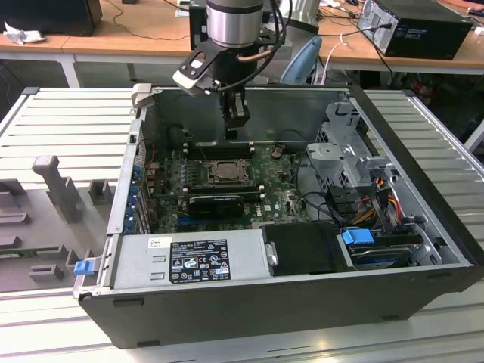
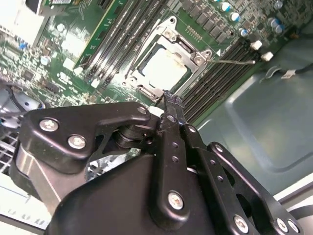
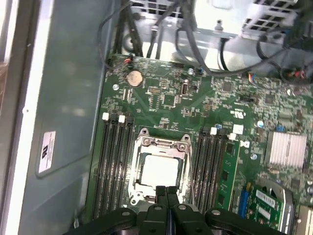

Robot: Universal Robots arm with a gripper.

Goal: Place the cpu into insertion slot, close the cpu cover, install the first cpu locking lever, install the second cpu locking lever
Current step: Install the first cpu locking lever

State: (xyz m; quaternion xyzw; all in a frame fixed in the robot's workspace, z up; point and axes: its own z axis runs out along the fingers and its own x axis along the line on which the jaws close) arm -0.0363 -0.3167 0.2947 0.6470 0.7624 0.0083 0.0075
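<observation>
Exterior view: an open computer case point(image 1: 318, 302) lay on a slatted grey worktop point(image 1: 68, 113), and the arm's gripper point(image 1: 233, 134) hung inside it, just above the far edge of the insertion slot point(image 1: 203, 174) on the green motherboard point(image 1: 283, 200).

In the first wrist view the fingers point(image 3: 161, 196) were pressed together with nothing between them, their tips over the near edge of the socket. The cpu point(image 3: 157, 170) sat in the socket, its pale top showing through the square window of the cpu cover point(image 3: 161, 143), which lay flat over it. Black memory slots point(image 3: 113, 166) ran along both sides of the socket, and a round coin cell point(image 3: 134, 76) sat further off, near the board's edge.

In the second wrist view a thin metal lever point(image 2: 234, 61) jutted out from one corner of the socket across the neighbouring memory slots. Whether it was latched I could not tell.
</observation>
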